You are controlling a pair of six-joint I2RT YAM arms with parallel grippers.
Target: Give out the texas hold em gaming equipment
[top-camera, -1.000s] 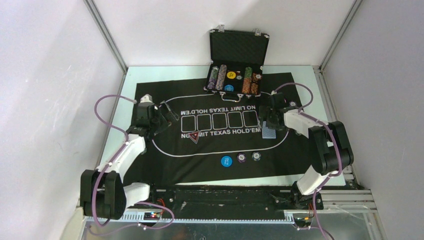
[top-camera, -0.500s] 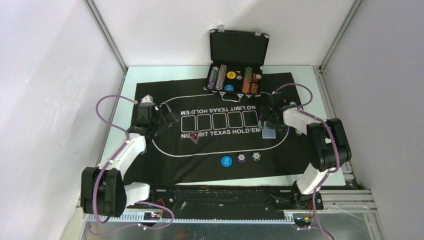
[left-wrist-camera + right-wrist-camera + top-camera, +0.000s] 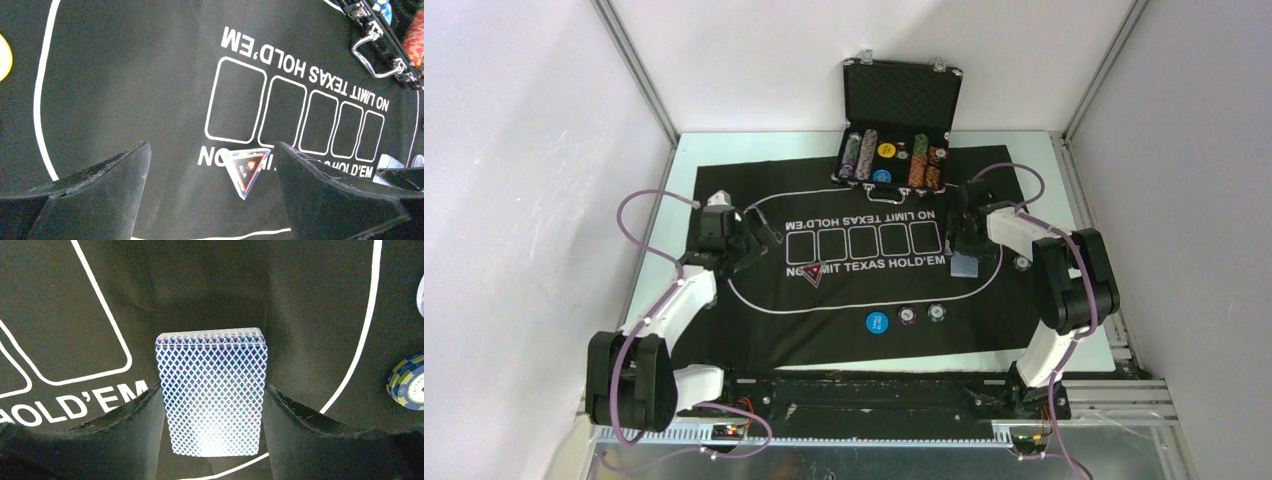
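A blue-backed deck of playing cards (image 3: pixel 212 365) lies on the black felt mat (image 3: pixel 844 330) at its right end. My right gripper (image 3: pixel 214 395) is down over the deck (image 3: pixel 965 267), with a finger pressed against each long side. My left gripper (image 3: pixel 212 150) hangs open above the mat's left part, nothing between its fingers. A clear triangular red and black marker (image 3: pixel 245 170) lies on the lettering below it. A blue button (image 3: pixel 877 322) and two chips (image 3: pixel 907 316) sit in a row near the mat's front.
The black hard case (image 3: pixel 894 150) stands open at the back, with rows of chips inside and its handle (image 3: pixel 375 55) facing the mat. A blue-yellow chip (image 3: pixel 407 382) lies just right of the deck. A yellow disc (image 3: pixel 4 57) shows at the far left.
My right gripper has come down over the deck and closed from wide open until its fingers meet the deck's sides. The left arm has not moved.
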